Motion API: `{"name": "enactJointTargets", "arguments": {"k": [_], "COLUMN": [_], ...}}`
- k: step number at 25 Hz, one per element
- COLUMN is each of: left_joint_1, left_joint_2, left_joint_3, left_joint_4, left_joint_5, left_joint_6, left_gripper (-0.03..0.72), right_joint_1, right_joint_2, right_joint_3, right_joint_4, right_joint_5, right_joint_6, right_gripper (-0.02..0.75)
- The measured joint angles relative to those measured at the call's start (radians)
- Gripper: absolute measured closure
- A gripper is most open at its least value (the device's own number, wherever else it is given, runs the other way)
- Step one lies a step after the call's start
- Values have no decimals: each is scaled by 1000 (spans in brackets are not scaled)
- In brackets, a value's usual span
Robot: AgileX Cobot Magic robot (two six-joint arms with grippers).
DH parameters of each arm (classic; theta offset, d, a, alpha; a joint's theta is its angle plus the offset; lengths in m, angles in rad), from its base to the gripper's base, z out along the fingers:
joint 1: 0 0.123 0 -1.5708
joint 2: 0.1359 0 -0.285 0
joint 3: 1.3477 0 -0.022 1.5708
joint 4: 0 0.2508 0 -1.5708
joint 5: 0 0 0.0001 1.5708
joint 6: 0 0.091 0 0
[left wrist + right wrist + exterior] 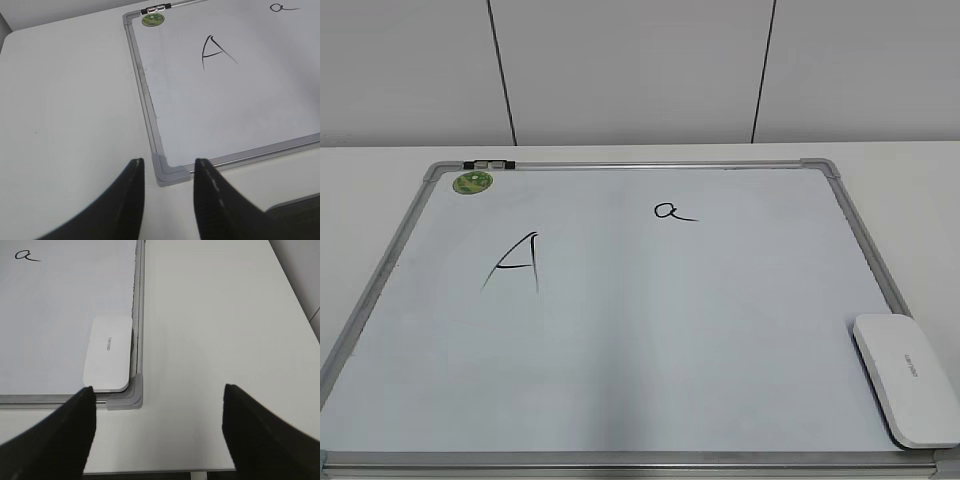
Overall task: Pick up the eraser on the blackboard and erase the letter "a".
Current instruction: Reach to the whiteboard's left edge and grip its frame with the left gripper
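Flat white oblong plastic eraser [108, 353] lies in near right corner of white silver-framed blackboard [142, 315], ahead and left of right gripper [159, 416], which hangs wide open, holding nothing. Left gripper [169, 175], slightly parted and unloaded, hovers over near left corner. Small handwritten letter "a" [672, 211] sits far, right of centre.

Not much else around here: a plain white bench [910, 190] running under everything, spreading out left of the left jaws and right of the right ones. Behind it there's a pale grey wall [630, 70] split by two thin dark vertical seams [502, 70].
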Motion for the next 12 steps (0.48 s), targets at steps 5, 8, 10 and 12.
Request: {"name": "enactJointTargets", "arguments": {"k": [5,8,10,12], "left_joint_1": [0,0,0,0], "left_joint_2": [0,0,0,0], "left_joint_3": [0,0,0,0], "left_joint_4": [0,0,0,0], "left_joint_5": [0,0,0,0], "left_joint_6": [0,0,0,0], "left_gripper": [446,446,446,446], "right_joint_1": [0,0,0,0], "right_joint_2": [0,0,0,0], "right_joint_3": [0,0,0,0], "right_joint_4": [0,0,0,0], "right_joint_5": [0,0,0,0], "right_joint_6": [0,0,0,0], "right_gripper": [151,151,151,151]}}
